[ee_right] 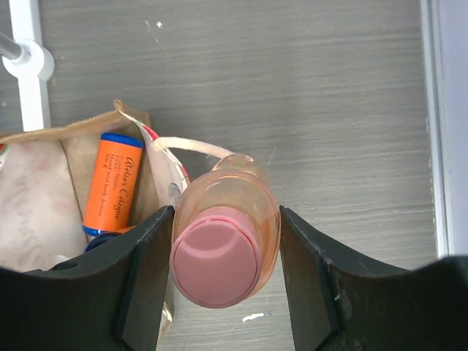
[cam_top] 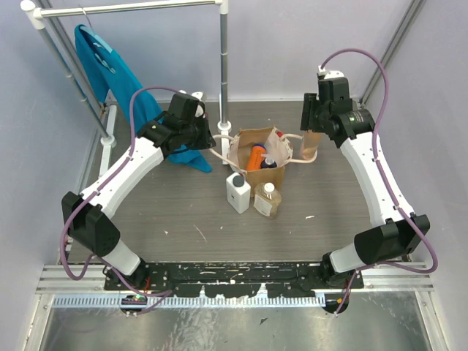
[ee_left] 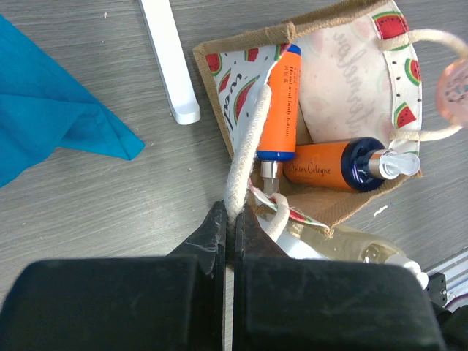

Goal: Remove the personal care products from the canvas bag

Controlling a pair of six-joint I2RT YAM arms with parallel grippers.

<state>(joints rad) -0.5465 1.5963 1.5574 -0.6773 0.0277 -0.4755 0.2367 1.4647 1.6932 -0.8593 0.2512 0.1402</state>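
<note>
- The grey surface [cam_top: 183, 219] carries the bag and two standing bottles; a white rack [cam_top: 223, 66] stands at its far side.
- A teal-blue cloth [cam_top: 110, 66] hangs from the rack on the left, behind the left arm.
- The canvas bag [cam_top: 252, 175] stands open in the middle of the surface, between the two claws.
- The left claw [ee_left: 232, 219] is closed tightly on the pale cord handle [ee_left: 245, 139] at the bag's left side.
- The right claw [ee_right: 225, 256] is clamped on the pinkish bottle [ee_right: 225, 248], which is just beside the right side of the bag, with its cap toward the wrist camera.
- Two orange bottles lie inside the bag: a lotion tube [ee_left: 281, 102] with a blue band, and a cologne bottle [ee_left: 325, 167] with a dark blue band.
- The white rectangular bottle [cam_top: 238, 191] stands upright on the surface, just in front of the bag.
- The amber bottle [cam_top: 267, 199] with a white cap stands just beside it, on its right.
</note>
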